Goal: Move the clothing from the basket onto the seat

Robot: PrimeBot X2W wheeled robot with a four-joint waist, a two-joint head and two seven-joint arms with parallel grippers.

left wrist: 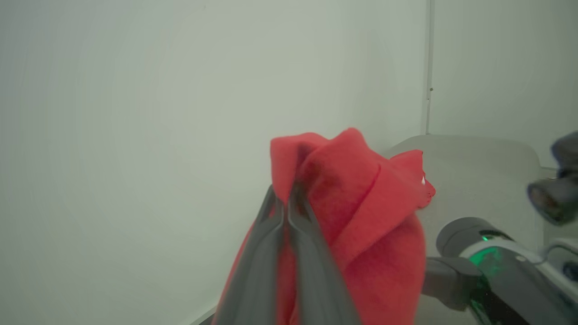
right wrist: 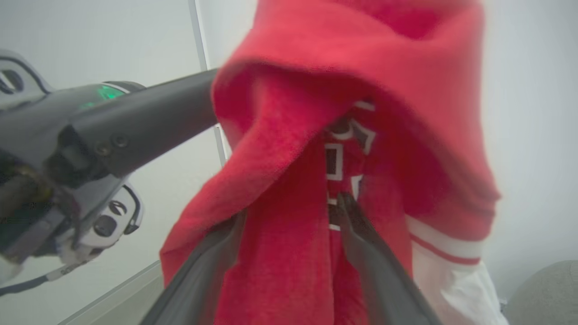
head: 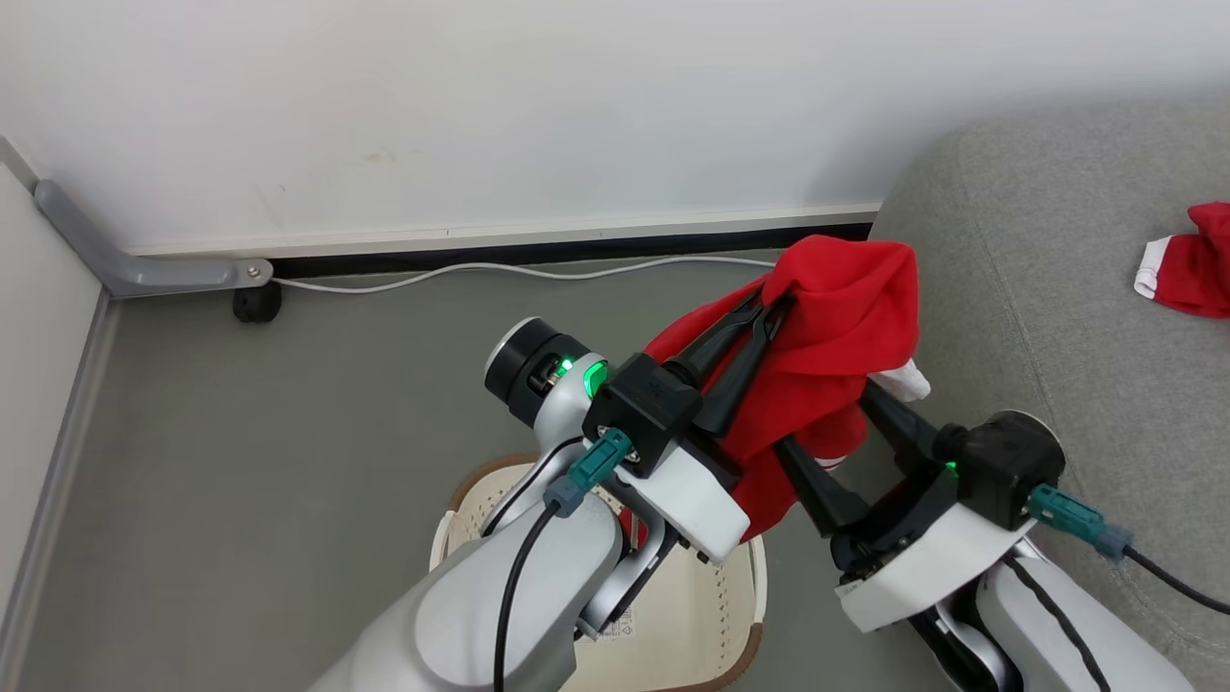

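Observation:
My left gripper (head: 769, 308) is shut on a bright red garment (head: 836, 327), pinching its top fold and holding it up above the cream basket (head: 461, 495). The cloth hangs down between the arms, white lettering (right wrist: 350, 135) showing on its inner side. My right gripper (head: 822, 418) is open, its two fingers (right wrist: 375, 257) standing either side of the hanging fabric. The grey seat (head: 1047, 240) lies to the right, with a second red garment with white trim (head: 1192, 259) lying on it. In the left wrist view the shut fingers (left wrist: 271, 225) meet at the red fold (left wrist: 370, 212).
A white cable (head: 528, 272) runs along the floor by the wall's baseboard. A grey bracket with a black wheel (head: 255, 303) sits in the far left corner. Grey floor (head: 288, 432) spreads left of the basket.

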